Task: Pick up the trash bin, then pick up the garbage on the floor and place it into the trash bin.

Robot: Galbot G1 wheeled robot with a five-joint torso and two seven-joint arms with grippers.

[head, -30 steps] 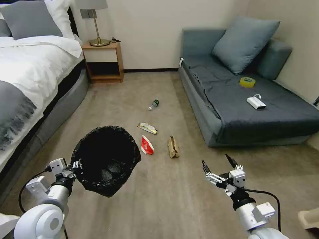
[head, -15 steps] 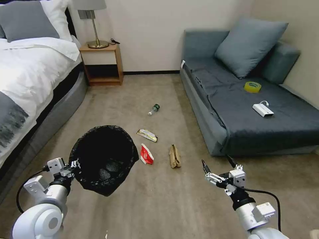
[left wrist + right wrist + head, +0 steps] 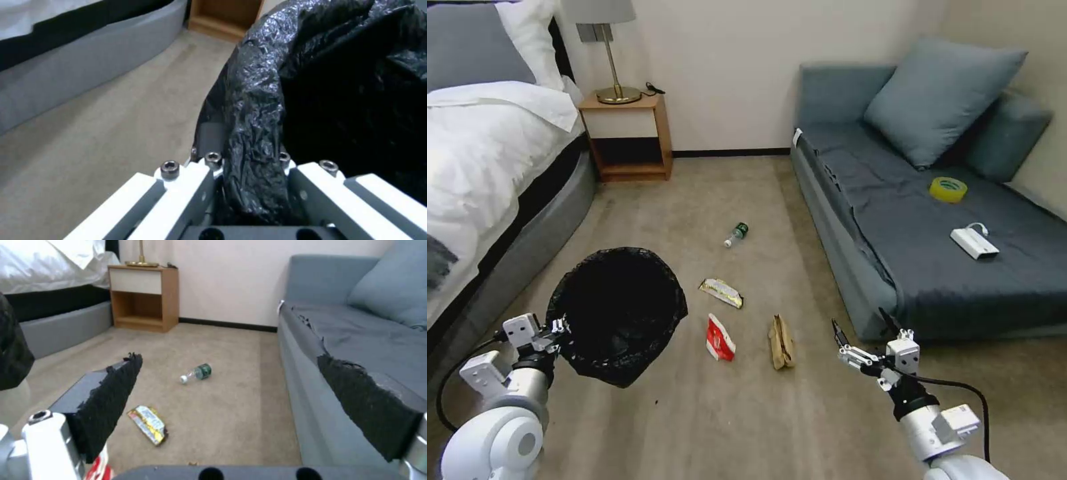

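- My left gripper is pinched onto the bag-covered rim of the trash bin, held off the floor at near left; glossy plastic could slide out.
- My right gripper hangs spread wide and empty at near right, beside the sofa; reaching right, its far finger might catch the sofa's edge.
- Paper bag and red packet lie nearest, the wrapper and bottle farther off.
- The flat wrapper looks, I think, hardest to pinch.
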